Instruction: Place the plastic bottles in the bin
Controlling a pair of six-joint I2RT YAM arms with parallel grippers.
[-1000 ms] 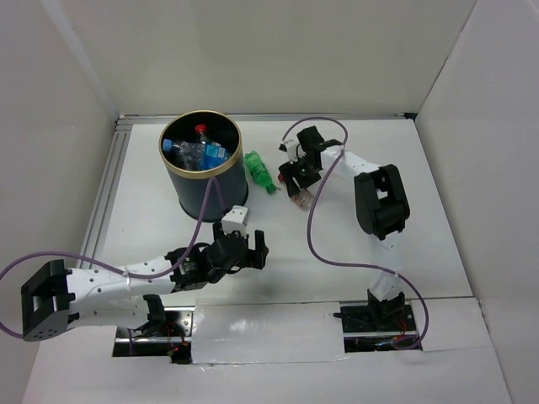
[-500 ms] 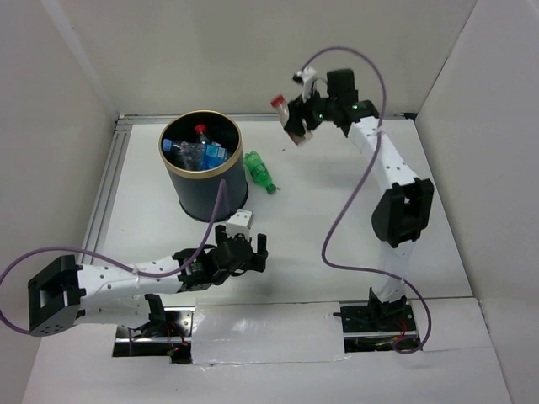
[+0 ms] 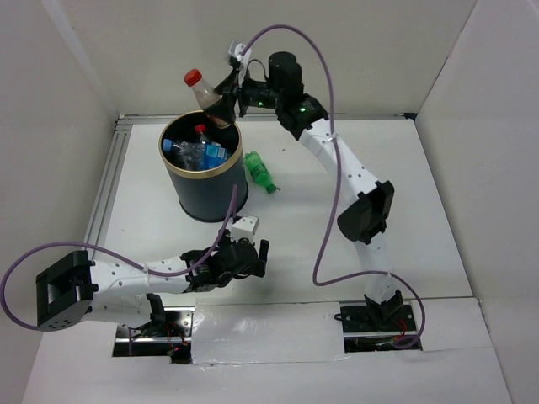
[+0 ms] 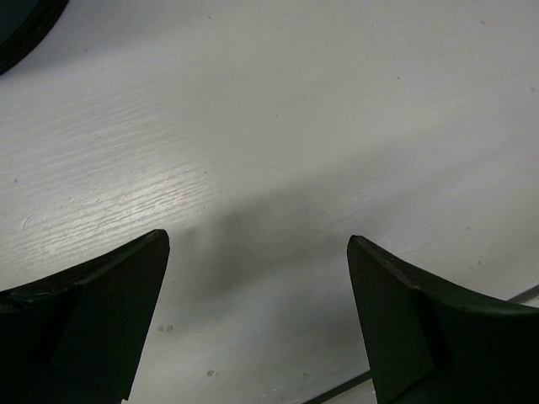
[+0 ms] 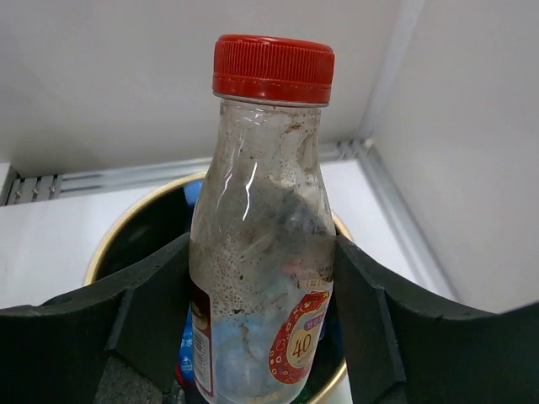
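The right gripper (image 5: 261, 269) has swung up and across, jaws clamped on the red-capped bottle (image 3: 208, 99), and the bin (image 3: 202, 181) now gapes right beneath them, so a drop looks ready! The left gripper (image 4: 257, 311) idles, jaws apart, nothing between. The green bottle (image 3: 259, 172) waits.

Right gripper (image 3: 226, 99) carried bottle (image 3: 210, 99) over bin (image 3: 202, 181).

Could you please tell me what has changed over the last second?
The right gripper lifted the red-capped bottle off the table, right of the green bottle, and carried it up and left; it is now above the bin. The left gripper stayed open low over the table. The green bottle and the bin did not move.
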